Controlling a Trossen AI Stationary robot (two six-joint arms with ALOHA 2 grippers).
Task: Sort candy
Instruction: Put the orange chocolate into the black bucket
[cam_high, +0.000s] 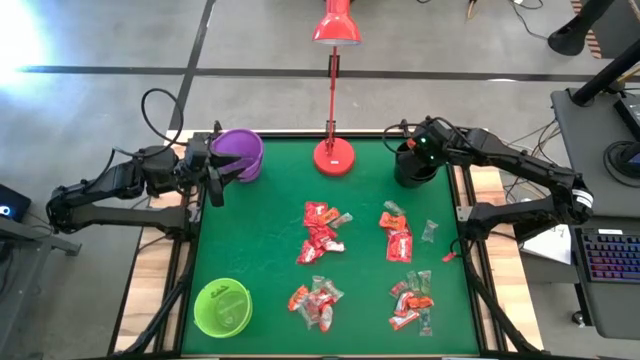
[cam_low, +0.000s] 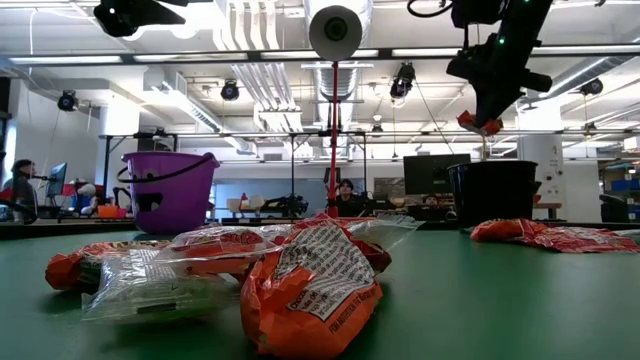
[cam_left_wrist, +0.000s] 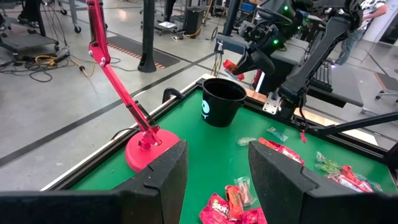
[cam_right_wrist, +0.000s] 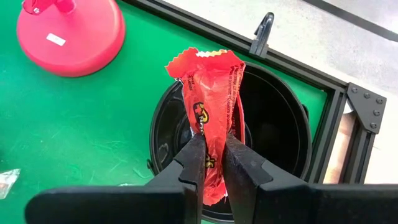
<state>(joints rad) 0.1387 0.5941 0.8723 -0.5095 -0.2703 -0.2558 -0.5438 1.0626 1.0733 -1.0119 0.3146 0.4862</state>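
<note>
Right gripper (cam_right_wrist: 211, 163) pinching an orange-red candy (cam_right_wrist: 212, 106) above the black bucket (cam_right_wrist: 283, 124) at the far-right corner, left gripper (cam_left_wrist: 214, 168) spread open, empty, by the far-left corner

Red lamp (cam_high: 333, 155) at table's (cam_high: 250, 250) far edge between purple bucket (cam_high: 238, 153) and black bucket (cam_high: 412, 168); green bucket (cam_high: 222, 306) near corner

The right tool (cam_right_wrist: 211, 163) hangs raised with fingers pinched together, while the left tool (cam_left_wrist: 214, 171) waits, fingers spread apart.
</note>
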